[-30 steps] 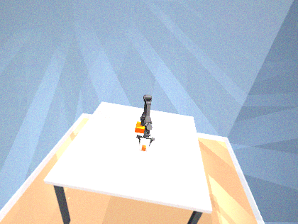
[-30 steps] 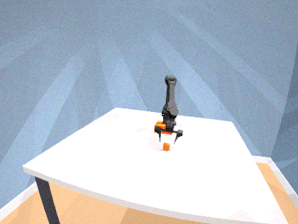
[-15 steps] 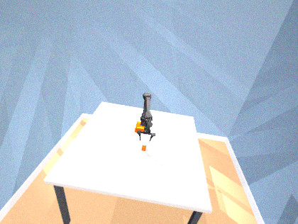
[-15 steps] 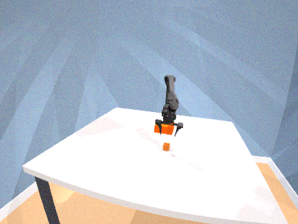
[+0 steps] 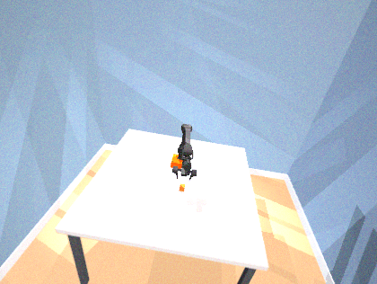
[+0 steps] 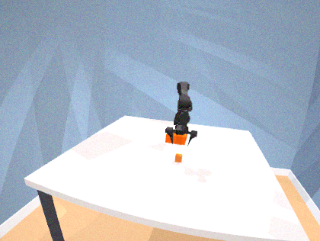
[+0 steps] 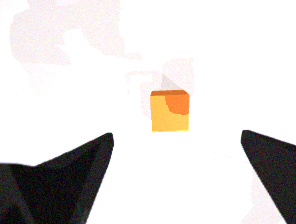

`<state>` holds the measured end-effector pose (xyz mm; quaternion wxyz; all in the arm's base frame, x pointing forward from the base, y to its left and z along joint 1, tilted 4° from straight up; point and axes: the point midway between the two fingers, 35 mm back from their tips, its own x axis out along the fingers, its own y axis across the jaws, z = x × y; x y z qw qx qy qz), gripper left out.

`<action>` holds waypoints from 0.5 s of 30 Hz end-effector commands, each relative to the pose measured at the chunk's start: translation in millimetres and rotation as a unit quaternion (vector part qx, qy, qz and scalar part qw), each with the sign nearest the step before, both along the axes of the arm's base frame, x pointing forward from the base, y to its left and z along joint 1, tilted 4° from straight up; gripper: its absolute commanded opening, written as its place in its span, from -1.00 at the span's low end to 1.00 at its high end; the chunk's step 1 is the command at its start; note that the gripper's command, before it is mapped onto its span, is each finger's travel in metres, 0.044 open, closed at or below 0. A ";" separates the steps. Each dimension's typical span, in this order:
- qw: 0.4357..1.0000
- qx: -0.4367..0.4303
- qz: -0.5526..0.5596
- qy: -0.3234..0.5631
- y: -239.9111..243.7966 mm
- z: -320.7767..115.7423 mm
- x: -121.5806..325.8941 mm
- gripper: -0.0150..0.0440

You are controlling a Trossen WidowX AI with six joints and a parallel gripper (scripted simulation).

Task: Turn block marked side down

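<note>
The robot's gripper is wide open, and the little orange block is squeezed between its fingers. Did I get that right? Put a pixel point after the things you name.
Not quite: the gripper (image 5: 185, 178) (image 6: 180, 144) (image 7: 177, 137) is wide open, but the little orange block (image 5: 182, 188) (image 6: 178, 158) (image 7: 170, 114) sits on the table, untouched by the fingers. The exterior view shows it.

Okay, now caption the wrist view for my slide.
Open gripper above a small orange block on a white table.

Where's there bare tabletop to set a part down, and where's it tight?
Free: the wide patch between the small block and the table's near edge; also the strips toward both side edges. Crowded: around the block, with the open jaws just behind it, and behind that, the arm beside the orange base.
</note>
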<state>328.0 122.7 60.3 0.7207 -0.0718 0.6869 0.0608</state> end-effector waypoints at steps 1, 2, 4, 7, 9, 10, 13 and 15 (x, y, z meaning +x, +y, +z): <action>0.999 -0.003 -0.001 0.046 0.4 5.4 3.3 1.00; 0.999 -0.003 -0.001 0.046 0.4 5.4 3.3 1.00; 0.999 -0.003 -0.001 0.046 0.4 5.4 3.3 1.00; 0.999 -0.003 -0.001 0.046 0.2 -2.4 2.8 1.00; 0.999 -0.003 -0.001 0.046 -0.7 -21.9 0.9 1.00; 0.999 -0.003 -0.001 0.046 -1.0 -27.6 0.0 1.00; 0.999 -0.003 -0.001 0.046 -1.2 -29.5 -0.3 1.00; 0.999 -0.003 -0.001 0.046 -1.1 -31.4 -0.2 1.00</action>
